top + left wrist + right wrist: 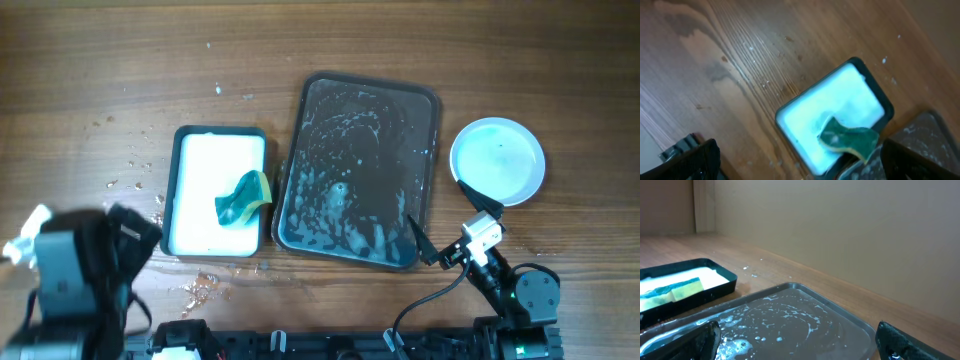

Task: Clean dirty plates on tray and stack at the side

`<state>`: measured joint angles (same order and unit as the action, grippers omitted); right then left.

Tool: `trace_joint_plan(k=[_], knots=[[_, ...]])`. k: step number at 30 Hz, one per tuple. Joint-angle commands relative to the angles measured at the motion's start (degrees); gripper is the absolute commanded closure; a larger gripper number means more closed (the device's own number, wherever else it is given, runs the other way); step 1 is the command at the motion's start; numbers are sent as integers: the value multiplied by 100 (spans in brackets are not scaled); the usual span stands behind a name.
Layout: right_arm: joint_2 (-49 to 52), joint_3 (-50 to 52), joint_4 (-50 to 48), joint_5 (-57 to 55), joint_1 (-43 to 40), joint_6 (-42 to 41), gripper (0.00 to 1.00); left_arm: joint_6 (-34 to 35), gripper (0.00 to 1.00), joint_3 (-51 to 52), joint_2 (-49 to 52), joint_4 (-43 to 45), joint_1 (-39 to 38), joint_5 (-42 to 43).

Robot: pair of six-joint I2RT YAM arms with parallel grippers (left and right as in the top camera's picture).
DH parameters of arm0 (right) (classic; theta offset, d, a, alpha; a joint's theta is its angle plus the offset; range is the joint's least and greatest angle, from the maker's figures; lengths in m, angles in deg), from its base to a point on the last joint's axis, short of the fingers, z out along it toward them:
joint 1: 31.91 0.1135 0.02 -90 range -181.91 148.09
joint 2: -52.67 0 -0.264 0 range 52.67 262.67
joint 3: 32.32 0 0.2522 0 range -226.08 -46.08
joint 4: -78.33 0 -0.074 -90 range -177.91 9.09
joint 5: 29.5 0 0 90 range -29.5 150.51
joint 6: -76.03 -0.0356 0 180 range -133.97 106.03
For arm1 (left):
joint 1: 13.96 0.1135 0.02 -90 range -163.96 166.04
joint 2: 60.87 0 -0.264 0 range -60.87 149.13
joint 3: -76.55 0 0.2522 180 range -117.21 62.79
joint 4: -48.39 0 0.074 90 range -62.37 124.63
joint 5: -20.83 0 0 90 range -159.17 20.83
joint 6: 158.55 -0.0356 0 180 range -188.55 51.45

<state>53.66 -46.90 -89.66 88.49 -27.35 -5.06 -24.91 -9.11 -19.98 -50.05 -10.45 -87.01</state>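
Wide-spread and empty, the right jaws frame the soapy tray (pixel 790 330), with one pale plate (pixel 497 160) resting on the surface (pixel 560 80) just off their outer side. Likewise the left jaws gape empty, the green sponge (pixel 847 140) in its dish (pixel 837 100) ahead between them.

Blurred left arm (pixel 75 270) cropped at edge, tray (pixel 790 285) cut off below.
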Motion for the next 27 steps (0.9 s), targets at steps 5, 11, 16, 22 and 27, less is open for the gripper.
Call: trace_joint_plan(k=[5,11,16,22,27], knots=[[-57,50,-26,-35,-28,13,0,-74,0,669,-1287,2,-57,-426],[-57,50,-26,-35,-28,13,0,-48,0,787,-1386,1082,-33,-610],[-57,50,-26,-35,-28,13,0,-55,0,2612,-2310,3569,-63,-118],[-57,50,-26,-35,-28,11,0,-138,0,5324,-3657,6111,-343,627],[-57,50,-26,-35,-28,13,0,-140,0,6686,-4070,7272,-341,1141]])
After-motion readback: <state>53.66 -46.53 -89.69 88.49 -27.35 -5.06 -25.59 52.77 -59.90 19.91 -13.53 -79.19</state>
